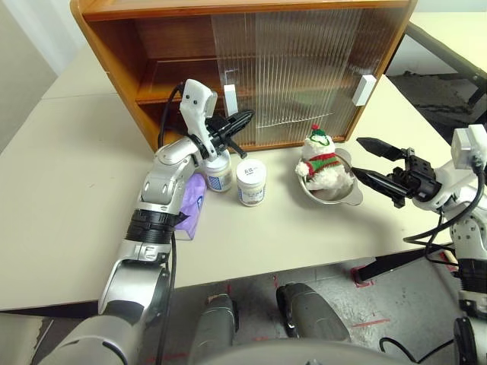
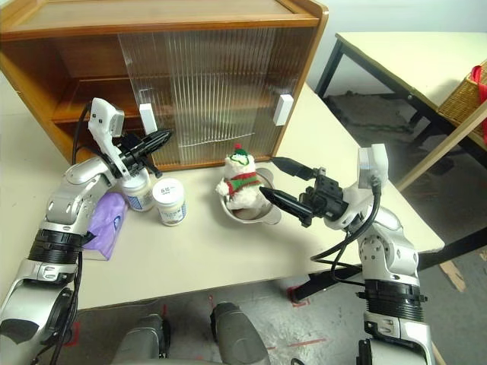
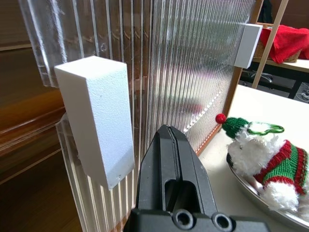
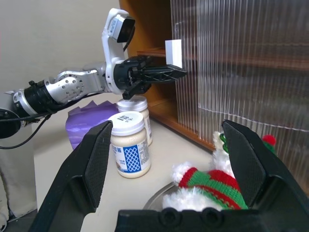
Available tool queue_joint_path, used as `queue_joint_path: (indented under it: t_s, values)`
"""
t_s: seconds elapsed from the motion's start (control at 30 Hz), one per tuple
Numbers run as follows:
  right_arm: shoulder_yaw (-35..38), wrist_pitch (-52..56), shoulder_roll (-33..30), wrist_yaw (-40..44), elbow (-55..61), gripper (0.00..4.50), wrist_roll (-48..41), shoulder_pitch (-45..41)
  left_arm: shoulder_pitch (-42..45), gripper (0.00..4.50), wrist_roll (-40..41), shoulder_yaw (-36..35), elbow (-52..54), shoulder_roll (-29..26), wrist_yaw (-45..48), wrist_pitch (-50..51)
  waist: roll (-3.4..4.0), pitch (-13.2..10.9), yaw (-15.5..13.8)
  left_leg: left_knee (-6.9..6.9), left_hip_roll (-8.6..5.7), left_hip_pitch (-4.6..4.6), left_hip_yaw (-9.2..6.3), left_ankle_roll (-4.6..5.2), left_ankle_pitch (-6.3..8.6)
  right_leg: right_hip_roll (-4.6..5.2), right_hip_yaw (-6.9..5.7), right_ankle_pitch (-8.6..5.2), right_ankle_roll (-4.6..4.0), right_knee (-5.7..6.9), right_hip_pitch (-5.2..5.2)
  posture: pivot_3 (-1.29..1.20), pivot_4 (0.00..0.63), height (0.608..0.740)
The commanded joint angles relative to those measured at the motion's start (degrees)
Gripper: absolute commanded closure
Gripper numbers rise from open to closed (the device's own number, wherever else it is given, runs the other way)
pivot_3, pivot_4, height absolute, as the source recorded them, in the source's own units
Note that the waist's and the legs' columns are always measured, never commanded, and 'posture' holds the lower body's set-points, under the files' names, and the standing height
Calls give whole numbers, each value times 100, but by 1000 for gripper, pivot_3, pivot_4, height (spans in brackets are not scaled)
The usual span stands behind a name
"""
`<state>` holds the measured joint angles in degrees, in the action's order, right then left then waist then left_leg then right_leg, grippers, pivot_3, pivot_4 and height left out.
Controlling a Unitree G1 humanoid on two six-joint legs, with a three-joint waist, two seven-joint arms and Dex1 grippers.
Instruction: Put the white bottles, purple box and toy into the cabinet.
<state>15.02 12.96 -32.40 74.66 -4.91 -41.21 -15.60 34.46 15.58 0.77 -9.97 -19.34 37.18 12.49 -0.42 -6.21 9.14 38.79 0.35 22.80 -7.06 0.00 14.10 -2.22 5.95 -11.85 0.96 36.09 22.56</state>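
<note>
Left gripper (image 1: 245, 117), fingers pressed together at the white block handle (image 1: 230, 99) of the ribbed translucent sliding door (image 1: 304, 68), may slip off, while the right gripper (image 2: 283, 182) gapes empty at three o'clock of the plush snowman toy (image 2: 237, 181)

— What can't you make out from here?
— My left arm (image 1: 163, 190) covers an edge of the purple box (image 1: 192, 204); most of it shows beside it. The jar (image 1: 219, 173) under my closed left claw (image 1: 242, 122) is partly hidden by it.
— And the labels?
— The print on both jars is too small to read. The cabinet (image 1: 114, 46) is cut off at the top edge.
</note>
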Motion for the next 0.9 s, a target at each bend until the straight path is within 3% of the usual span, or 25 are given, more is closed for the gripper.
queue_joint_path:
  t_s: [0.03,0.4,0.9]
  values:
    - [-26,15,-49,-6,67,0,34,22,-217,4478,40,-114,334,-132,3,135,0,0,24,0,-1,0,0,0,0,-2,0,0,0,0,0,-291,100,740]
    - [-72,10,-64,77,-64,0,65,-37,-964,4478,365,-720,1540,-724,-214,770,0,0,46,-1,-6,0,-3,1,0,-5,-4,-1,1,0,0,-271,101,740]
    - [-12,41,-97,22,57,0,54,26,-23,4478,-210,-179,222,-385,-318,294,3,2,57,-3,11,5,-15,5,1,6,5,0,0,-2,3,-303,91,740]
